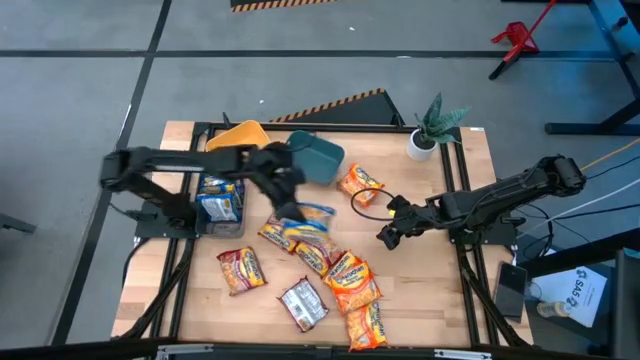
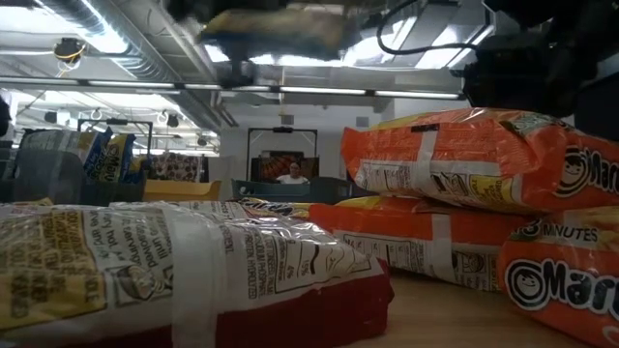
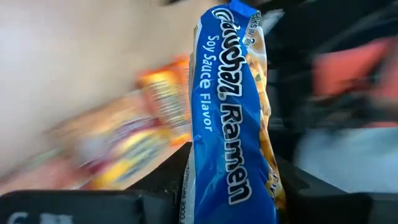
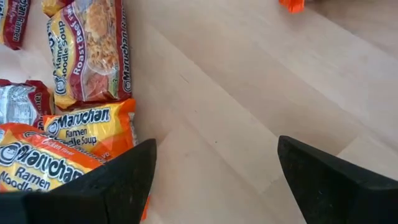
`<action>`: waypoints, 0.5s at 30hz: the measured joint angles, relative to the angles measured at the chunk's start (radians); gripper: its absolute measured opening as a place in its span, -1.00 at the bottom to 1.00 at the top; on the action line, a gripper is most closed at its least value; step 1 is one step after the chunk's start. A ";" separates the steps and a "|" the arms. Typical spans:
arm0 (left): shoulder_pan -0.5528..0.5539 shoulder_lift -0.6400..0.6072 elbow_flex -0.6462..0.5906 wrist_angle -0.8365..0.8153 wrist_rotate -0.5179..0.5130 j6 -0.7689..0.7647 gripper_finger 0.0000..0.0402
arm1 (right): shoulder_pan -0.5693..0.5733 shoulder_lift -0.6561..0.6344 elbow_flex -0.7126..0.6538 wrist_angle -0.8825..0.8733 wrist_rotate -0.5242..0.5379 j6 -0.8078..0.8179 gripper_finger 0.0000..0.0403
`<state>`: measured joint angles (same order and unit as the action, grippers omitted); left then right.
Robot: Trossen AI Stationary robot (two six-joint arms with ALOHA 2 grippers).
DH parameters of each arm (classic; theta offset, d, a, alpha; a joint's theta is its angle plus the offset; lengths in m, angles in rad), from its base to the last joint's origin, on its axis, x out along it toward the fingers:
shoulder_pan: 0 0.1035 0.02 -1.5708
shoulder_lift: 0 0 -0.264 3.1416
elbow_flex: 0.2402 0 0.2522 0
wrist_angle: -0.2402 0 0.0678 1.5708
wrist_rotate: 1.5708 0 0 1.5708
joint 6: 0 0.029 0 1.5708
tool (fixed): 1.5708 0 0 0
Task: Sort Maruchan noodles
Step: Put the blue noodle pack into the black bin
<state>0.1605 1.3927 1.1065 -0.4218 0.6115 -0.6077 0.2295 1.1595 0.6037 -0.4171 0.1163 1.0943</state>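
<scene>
My left gripper (image 1: 290, 203) is over the table's middle, shut on a blue Maruchan packet (image 3: 230, 112) printed "Soy Sauce Flavor". My right gripper (image 1: 386, 236) hangs open over bare wood right of the pile, touching nothing; in its wrist view (image 4: 214, 177) orange and maroon packets (image 4: 87, 50) lie flat beside one finger. More packets lie flat and overlapping on the table: an orange pile (image 1: 352, 282), a red one (image 1: 240, 268), a silver-maroon one (image 1: 303, 303), and a lone orange one (image 1: 360, 183). In the low view, orange packets (image 2: 464, 159) are stacked on each other. My left gripper pinches the blue packet between its two fingers (image 3: 155, 186), which close on its two flat faces near one end (image 3: 233, 186). The packet stands out edge-on past the fingertips. It looks lifted clear above the pile (image 1: 312, 214).
A teal bin (image 1: 320, 158) and a yellow bin (image 1: 240, 135) sit at the far side. A container with blue packets (image 1: 220, 200) stands at the left. A small potted plant (image 1: 428, 130) is at the far right corner. Bare wood (image 1: 430, 290) lies to the right.
</scene>
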 joint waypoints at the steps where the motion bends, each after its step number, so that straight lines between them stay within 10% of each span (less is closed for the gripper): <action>1: -0.009 -0.043 0.000 -0.070 -0.076 0.044 -0.37 | 0.000 0.000 0.000 0.000 0.005 0.000 0.60; 6: -0.061 -0.256 0.001 -0.384 -0.442 0.088 -0.37 | -0.001 0.000 0.000 0.000 0.007 0.000 0.60; 15: -0.148 -0.504 0.001 -0.749 -0.647 0.097 -0.37 | -0.001 0.001 -0.001 0.000 0.025 0.001 0.60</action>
<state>0.0128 0.8889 1.1072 -1.1705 -0.0352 -0.5107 0.2287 1.1603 0.6029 -0.4173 0.1413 1.0950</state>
